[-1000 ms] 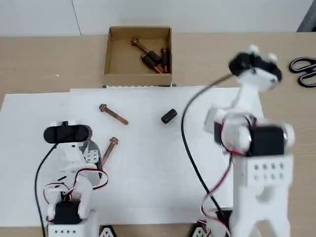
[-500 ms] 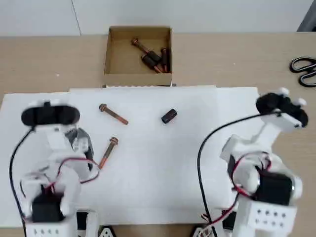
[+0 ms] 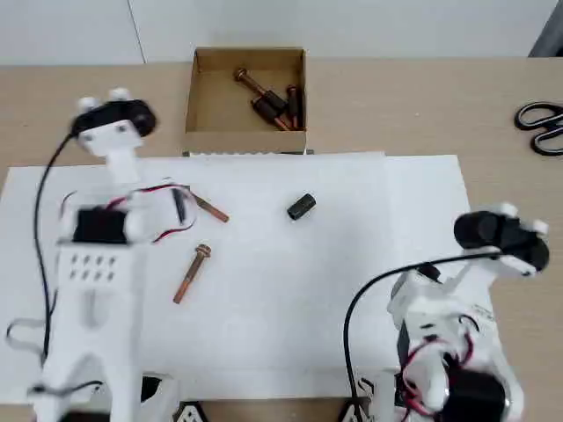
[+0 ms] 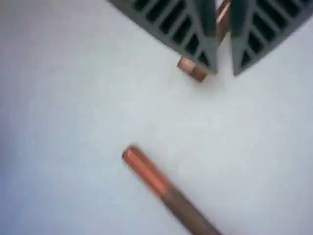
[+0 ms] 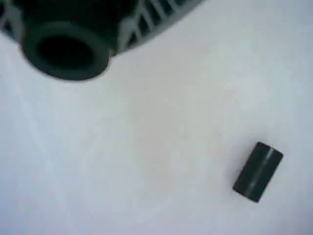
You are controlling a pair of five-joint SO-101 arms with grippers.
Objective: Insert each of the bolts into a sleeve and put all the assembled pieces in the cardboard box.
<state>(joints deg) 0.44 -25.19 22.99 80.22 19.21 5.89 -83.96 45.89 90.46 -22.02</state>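
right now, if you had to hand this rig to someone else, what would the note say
Left pincer: at the lower bolt on the white sheet, grip unclear.
Right pincer: shut on a black sleeve.
Loose on the sheet: upper bolt, second sleeve.
Done: several assembled pieces lie in the cardboard box.
Left: sleeve both bolts, then box them.

Left arm [image 3: 101, 237] has risen from its folded position at the near left edge and swung out over the sheet. The left gripper [image 4: 222, 46] now stands at the nearer bolt. Right arm [image 3: 449, 325] has withdrawn from its raised reach and folded down at the near right.
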